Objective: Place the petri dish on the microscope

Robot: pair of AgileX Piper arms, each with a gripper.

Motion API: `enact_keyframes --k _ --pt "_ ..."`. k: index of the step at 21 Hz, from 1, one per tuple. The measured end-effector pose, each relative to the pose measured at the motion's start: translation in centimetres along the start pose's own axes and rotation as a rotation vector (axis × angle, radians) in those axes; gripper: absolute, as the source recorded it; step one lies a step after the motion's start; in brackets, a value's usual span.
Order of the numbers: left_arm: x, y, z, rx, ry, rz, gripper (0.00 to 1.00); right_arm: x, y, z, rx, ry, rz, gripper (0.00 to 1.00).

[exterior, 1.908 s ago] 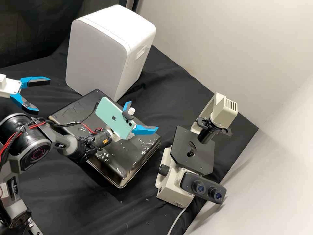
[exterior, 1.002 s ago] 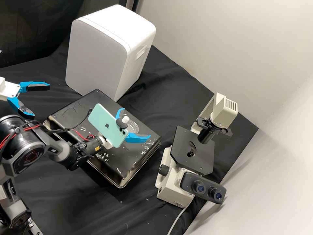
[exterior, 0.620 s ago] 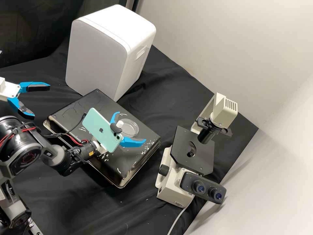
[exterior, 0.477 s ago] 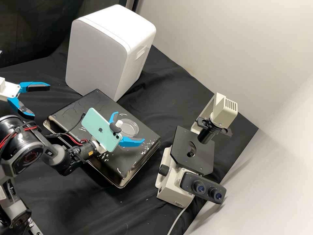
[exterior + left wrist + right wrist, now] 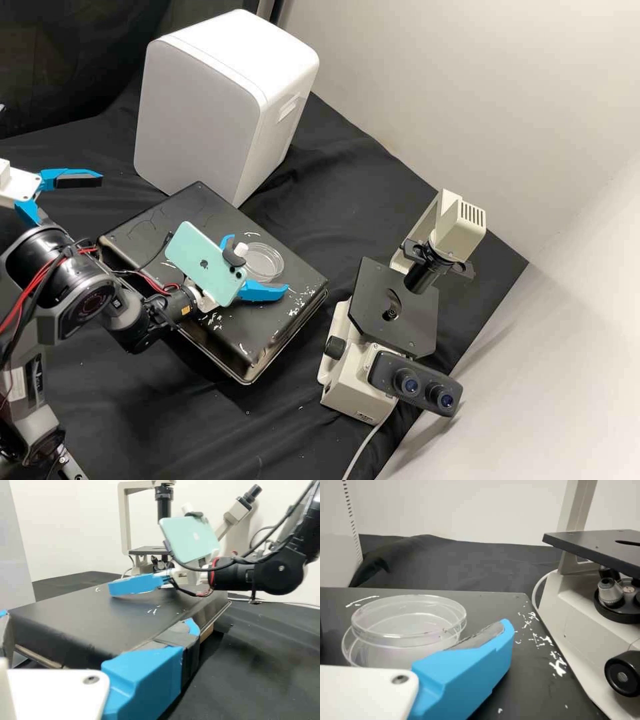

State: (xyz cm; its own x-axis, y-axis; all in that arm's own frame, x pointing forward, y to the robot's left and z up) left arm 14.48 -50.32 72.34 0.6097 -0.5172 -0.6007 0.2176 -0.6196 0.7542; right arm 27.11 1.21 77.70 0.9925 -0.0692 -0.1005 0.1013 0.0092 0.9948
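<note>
Right gripper, fingers spread, sits low over the black tray, beside the petri dish near its rear edge; left gripper likewise spread.

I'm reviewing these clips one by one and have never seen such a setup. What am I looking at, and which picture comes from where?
Two robot arms work at a black bench. The wide picture comes from a fixed camera above; the other two come from a camera on each arm's wrist. On the bench stand a white box, a microscope and a scuffed black case. A clear petri dish lies on the case. The right tool is open and low over the case, the dish at the mouth of its blue fingers, not clamped. A mint-green phone is clamped to that arm. The left tool, open and empty, hangs off to the side. Nothing is held.
</note>
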Motion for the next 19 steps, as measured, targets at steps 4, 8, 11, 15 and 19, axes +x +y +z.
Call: enact_keyframes --k 4,8,11,15,19 --pt "0.0 0.0 0.0 0.0 0.0 0.0 1.0 0.29 -0.08 0.03 -0.01 0.004 0.003 1.0" --pt "0.01 0.0 0.02 0.0 -0.001 0.0 1.0 0.48 -0.09 0.02 -0.015 0.004 0.004 1.0" --pt "0.05 -0.13 -0.03 -0.004 0.0 -0.007 1.0 0.6 -0.07 0.0 -0.019 0.005 0.006 1.0" --pt "0.07 -0.18 -0.05 -0.006 0.001 -0.01 1.0 0.73 0.06 -0.09 -0.018 0.007 0.013 1.0" --pt "0.07 -0.18 -0.05 -0.004 0.001 -0.01 1.0 0.73 0.06 -0.09 -0.018 0.007 0.013 1.0"
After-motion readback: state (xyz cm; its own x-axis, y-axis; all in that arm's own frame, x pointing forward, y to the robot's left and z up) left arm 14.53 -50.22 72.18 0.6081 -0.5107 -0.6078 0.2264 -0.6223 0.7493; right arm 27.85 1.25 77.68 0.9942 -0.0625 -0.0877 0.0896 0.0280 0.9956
